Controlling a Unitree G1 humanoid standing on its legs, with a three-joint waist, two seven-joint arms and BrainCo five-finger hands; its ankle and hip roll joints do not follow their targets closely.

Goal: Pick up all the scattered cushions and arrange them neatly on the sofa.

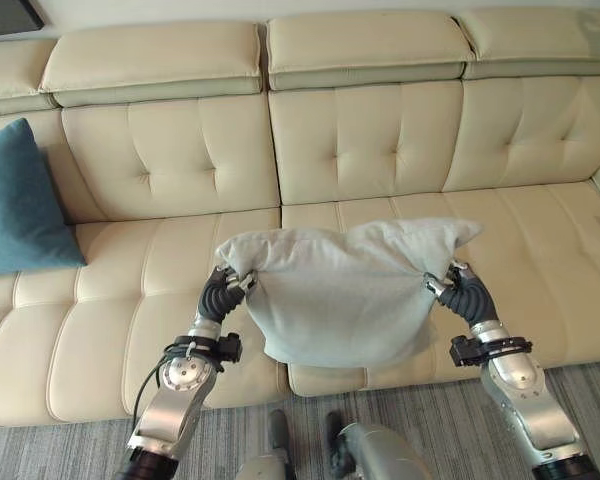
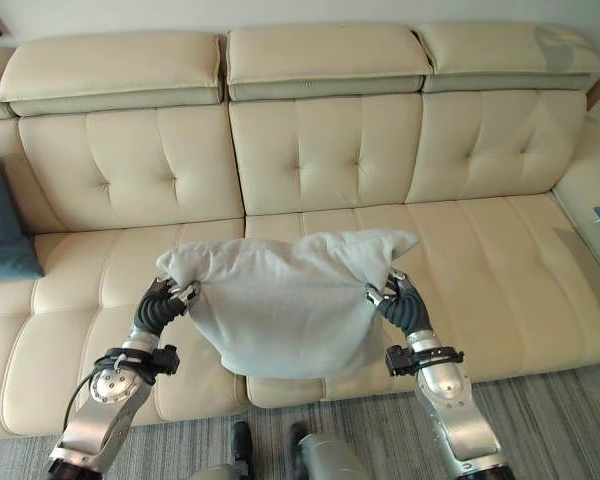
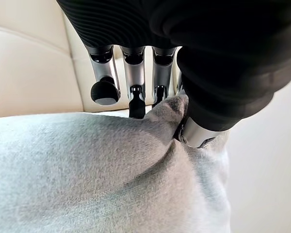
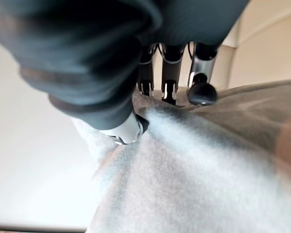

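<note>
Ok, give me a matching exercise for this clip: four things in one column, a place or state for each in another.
Things:
1. grey cushion
2. blue cushion
3. left hand
4. sofa

Places or states:
A. leaning on the backrest at the robot's far left
B. pinching a cushion corner
C. hanging between both hands
D. cream, tufted

Pairs: 1-C, 2-A, 3-B, 4-D
</note>
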